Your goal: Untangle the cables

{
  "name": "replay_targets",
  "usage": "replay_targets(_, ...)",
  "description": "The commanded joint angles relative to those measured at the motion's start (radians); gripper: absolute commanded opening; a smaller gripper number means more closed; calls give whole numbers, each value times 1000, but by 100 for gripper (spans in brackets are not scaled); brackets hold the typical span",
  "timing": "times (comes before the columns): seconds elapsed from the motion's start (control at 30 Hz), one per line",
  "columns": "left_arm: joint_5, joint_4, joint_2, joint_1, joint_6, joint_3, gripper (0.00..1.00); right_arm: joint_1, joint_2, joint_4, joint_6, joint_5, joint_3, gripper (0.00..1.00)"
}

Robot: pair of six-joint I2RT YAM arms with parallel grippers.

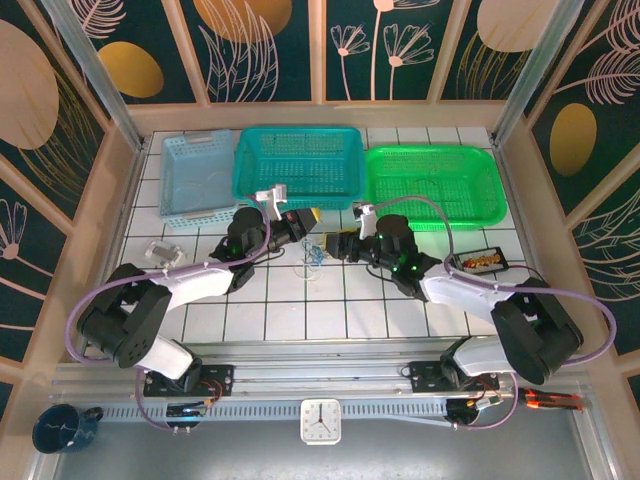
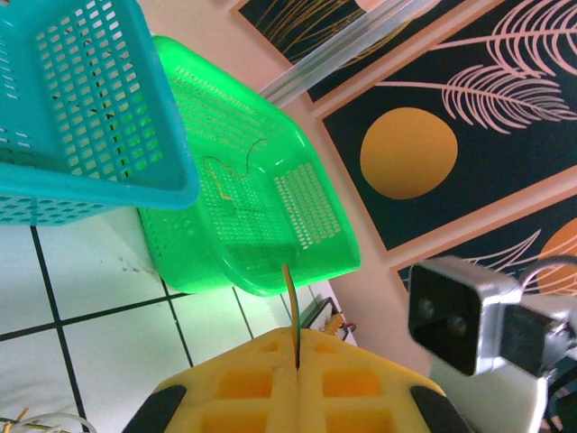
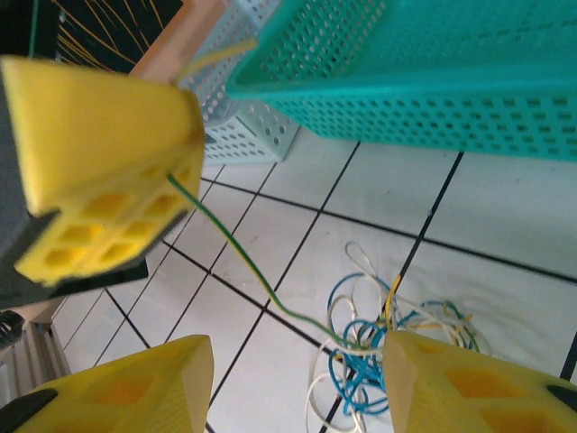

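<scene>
The cables lie as a small knot of blue, whitish and yellowish loops on the white tiles, and in the top view the knot sits between the two grippers. My left gripper is shut on a thin green-yellow cable that sticks out past its closed yellow pads. In the right wrist view this strand runs from the left gripper's fingers down into the knot. My right gripper is open well above the tiles, nothing between its fingers, with the knot beyond its right-hand finger.
A teal basket, a green basket and a pale blue basket stand in a row at the back. A small black tray lies at the right. A clear plastic item lies at the left.
</scene>
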Motion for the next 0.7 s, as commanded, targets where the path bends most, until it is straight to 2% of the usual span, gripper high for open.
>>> replay_targets(0.0,26,-1,-23,-7,48,26,0,-8,-5,-37,-53,13,55,53)
replay_targets(0.47,45,-6,-30,-7,50,31,0,-19,127,-1,-62,-34,157,49)
replay_targets(0.57,47,-10,-32,-7,49,34,0,-21,144,7,-61,-45,163,40)
replay_targets(0.67,48,-13,-36,-7,50,37,0,-26,148,13,-58,-54,164,15)
